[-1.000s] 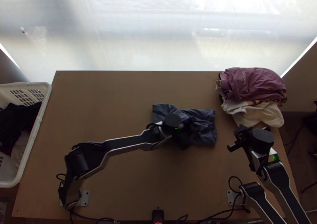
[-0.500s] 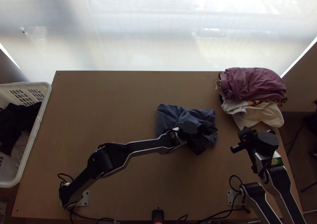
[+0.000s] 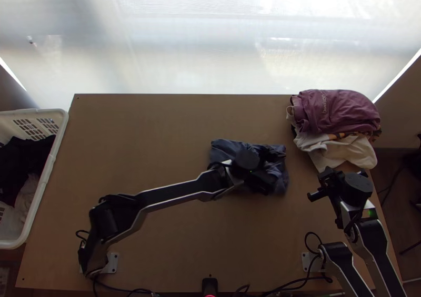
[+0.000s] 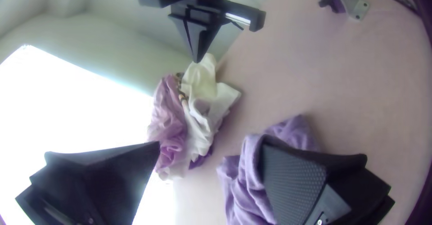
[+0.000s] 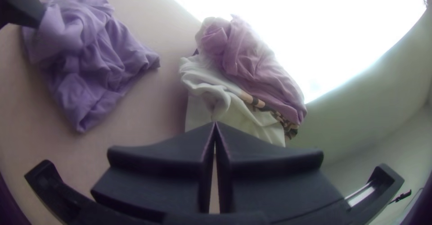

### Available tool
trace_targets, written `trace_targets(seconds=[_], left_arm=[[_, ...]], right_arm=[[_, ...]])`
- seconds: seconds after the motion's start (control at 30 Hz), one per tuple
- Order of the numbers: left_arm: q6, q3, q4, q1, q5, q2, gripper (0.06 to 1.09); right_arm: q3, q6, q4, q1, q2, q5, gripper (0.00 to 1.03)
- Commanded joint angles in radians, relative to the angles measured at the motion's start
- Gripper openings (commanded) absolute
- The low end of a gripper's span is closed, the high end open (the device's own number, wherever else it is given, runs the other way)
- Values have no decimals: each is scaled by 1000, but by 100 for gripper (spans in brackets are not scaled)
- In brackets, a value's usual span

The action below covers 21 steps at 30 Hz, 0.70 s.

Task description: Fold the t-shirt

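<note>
One compact bundle is formed by the t-shirt (image 3: 226,149), which is laid on the table (image 3: 142,134) right of the middle, near the pile but apart from it. Much of the folding can be judged done: the cloth is gathered into a small, roughly four-sided shape, and several overlapping layers are shown in the right wrist view. How many folds are made cannot be told. Neatness is still wanting, since the top is creased and rumpled and the edges are uneven.

The left gripper (image 4: 210,146) is held over the bundle with its fingers well apart; one finger is set against a raised fold of the cloth, and nothing is pinched between the two. The right gripper (image 5: 215,123) is kept off the shirt, its fingertips brought together with no cloth caught in them.

What is left, as judged from this, is mostly tidying: the loose fold is to be laid down, the layers pressed flat and the edges squared. If the fold is dragged rather than lowered, the layers could be pulled open again.

At the far right corner, a mauve garment (image 3: 337,110) is stacked on a white garment (image 3: 342,150). Dark cloth (image 3: 21,163) is held in the white basket (image 3: 49,163) at the left.
</note>
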Motion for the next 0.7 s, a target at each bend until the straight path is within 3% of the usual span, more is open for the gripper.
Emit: trace_targets(seconds=[0.0,0.07,0.27,0.4,0.6,0.67], left_arm=[[-57,-186,-108,3,3,-99,104],[-38,-224,-46,-9,1,-70,104],[-31,-245,-41,-24,-6,-27,104],[-41,-287,-61,3,-22,-119,104],[-250,-327,-147,92,-126,-329,103],[-348,-321,-213,132,-135,-356,90]], right_arm=[[0,-5,7,-1,9,-2,3],[-3,-1,7,-1,9,-2,3],[17,-14,-9,-4,-3,-1,3],[28,-9,-47,4,-32,-2,3],[18,49,-42,112,-6,-2,3],[18,64,-25,155,22,-1,3]])
